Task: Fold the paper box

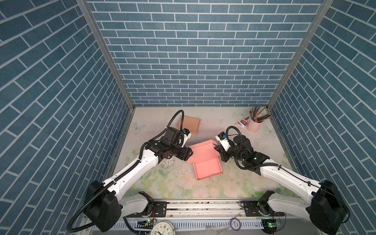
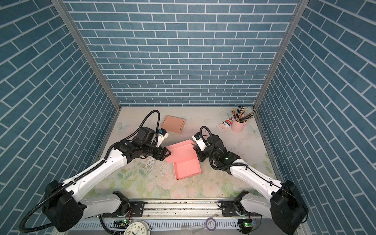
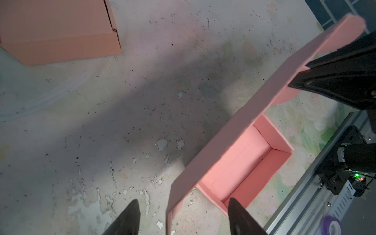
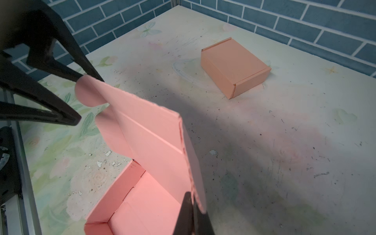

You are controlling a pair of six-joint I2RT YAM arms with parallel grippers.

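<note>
The pink paper box stands open mid-table in both top views, its tray (image 1: 207, 171) (image 2: 187, 167) nearer the front and its lid (image 1: 201, 152) (image 2: 179, 151) lifted behind it. My left gripper (image 1: 190, 155) (image 3: 183, 205) is open, and the lid's left edge (image 3: 203, 162) runs between its fingers without being pinched. In the right wrist view the lid's rounded tab (image 4: 89, 95) sits between those open fingers. My right gripper (image 1: 217, 150) (image 4: 192, 203) is shut on the lid's right edge flap (image 4: 193, 158). The tray's inside (image 4: 142, 203) is bare.
A closed tan box (image 1: 189, 123) (image 4: 234, 67) lies at the back left. A pink cup of pencils (image 1: 254, 122) and small stationery (image 1: 242, 122) stand at the back right. Blue brick walls enclose three sides. A clock (image 1: 162, 228) and a tape roll (image 1: 235, 222) sit past the front rail.
</note>
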